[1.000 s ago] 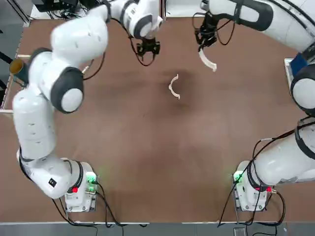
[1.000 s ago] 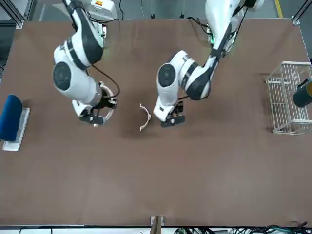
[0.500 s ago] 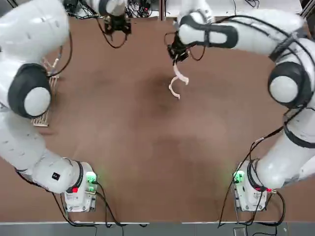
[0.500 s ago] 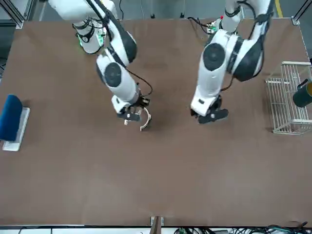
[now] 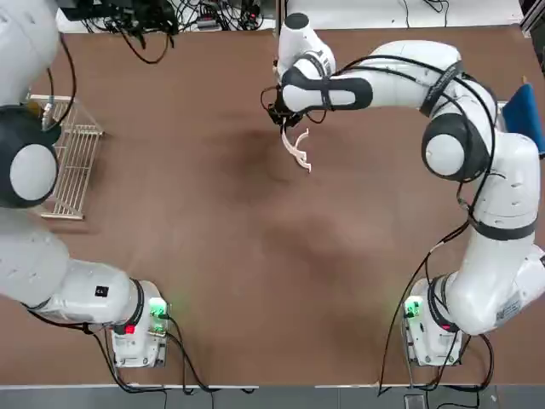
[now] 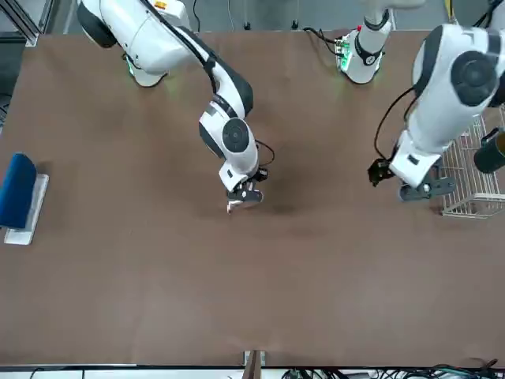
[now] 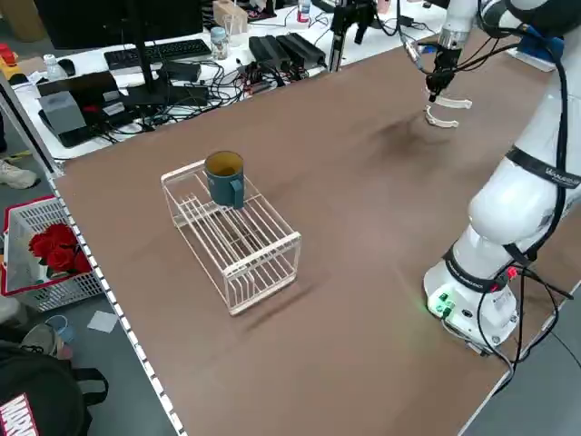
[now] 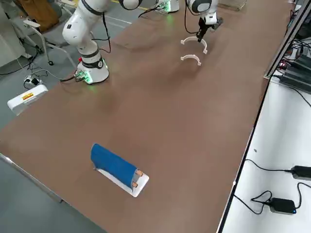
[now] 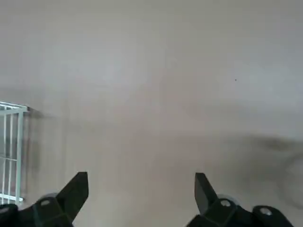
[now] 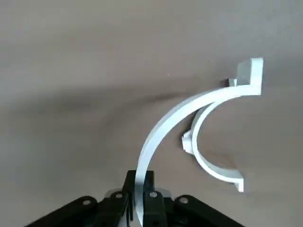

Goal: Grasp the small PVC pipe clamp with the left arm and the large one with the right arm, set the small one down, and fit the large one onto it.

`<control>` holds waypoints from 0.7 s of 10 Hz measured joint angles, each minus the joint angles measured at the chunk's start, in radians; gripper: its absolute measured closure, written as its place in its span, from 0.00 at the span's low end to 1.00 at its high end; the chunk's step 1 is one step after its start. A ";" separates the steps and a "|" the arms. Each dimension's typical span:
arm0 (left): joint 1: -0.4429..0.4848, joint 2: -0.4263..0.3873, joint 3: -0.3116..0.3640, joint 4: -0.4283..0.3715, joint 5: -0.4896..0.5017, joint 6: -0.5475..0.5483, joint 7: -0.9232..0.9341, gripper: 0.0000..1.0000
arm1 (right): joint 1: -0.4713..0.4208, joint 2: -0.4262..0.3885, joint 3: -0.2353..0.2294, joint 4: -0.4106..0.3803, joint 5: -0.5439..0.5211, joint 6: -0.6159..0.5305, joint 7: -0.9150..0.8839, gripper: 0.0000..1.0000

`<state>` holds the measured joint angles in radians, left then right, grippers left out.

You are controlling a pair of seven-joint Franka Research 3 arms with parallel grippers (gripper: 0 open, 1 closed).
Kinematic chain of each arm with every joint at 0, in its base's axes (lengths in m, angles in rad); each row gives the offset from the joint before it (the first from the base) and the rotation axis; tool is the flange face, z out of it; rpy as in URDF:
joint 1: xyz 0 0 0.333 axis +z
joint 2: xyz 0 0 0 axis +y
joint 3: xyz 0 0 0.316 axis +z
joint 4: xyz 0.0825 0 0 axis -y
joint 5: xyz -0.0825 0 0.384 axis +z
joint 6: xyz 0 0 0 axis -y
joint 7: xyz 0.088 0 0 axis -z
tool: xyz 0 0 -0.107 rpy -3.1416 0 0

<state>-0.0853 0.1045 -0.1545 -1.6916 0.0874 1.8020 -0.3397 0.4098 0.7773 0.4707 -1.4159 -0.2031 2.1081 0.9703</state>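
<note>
The small PVC pipe clamp (image 10: 210,163) lies on the brown table near its middle, also seen in the right side view (image 8: 191,59). The large one (image 10: 180,116) hangs just above it, arc overlapping the small clamp from overhead, with a gap between them in the right side view (image 8: 196,43). My right gripper (image 10: 140,187) is shut on the middle of the large clamp; it shows in the top view (image 5: 279,115). My left gripper (image 6: 402,183) hovers near the wire rack, open, with nothing between its fingers (image 9: 78,189).
A white wire rack (image 5: 72,158) stands at the table's left side with a teal mug (image 7: 224,177) on top. A blue object on a white base (image 6: 20,191) sits at the right side. Cables and keyboards lie beyond the far edge.
My right gripper carried the large clamp leftward until it hangs over the small clamp. My left arm swung away from the middle toward the wire rack.
</note>
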 joint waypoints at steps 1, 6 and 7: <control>0.037 -0.023 0.000 0.000 -0.018 -0.009 0.052 0.01 | 0.002 0.020 0.000 0.001 -0.025 0.009 0.000 0.90; 0.079 -0.099 0.046 0.002 -0.069 -0.064 0.211 0.01 | 0.008 0.076 0.000 0.003 -0.095 0.051 0.004 0.90; 0.080 -0.114 0.059 0.004 -0.079 -0.082 0.227 0.01 | 0.009 0.080 0.000 0.003 -0.096 0.052 0.004 0.90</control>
<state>-0.0051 -0.0093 -0.0959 -1.6876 0.0079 1.7198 -0.1123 0.4184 0.8570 0.4703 -1.4133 -0.2987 2.1605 0.9742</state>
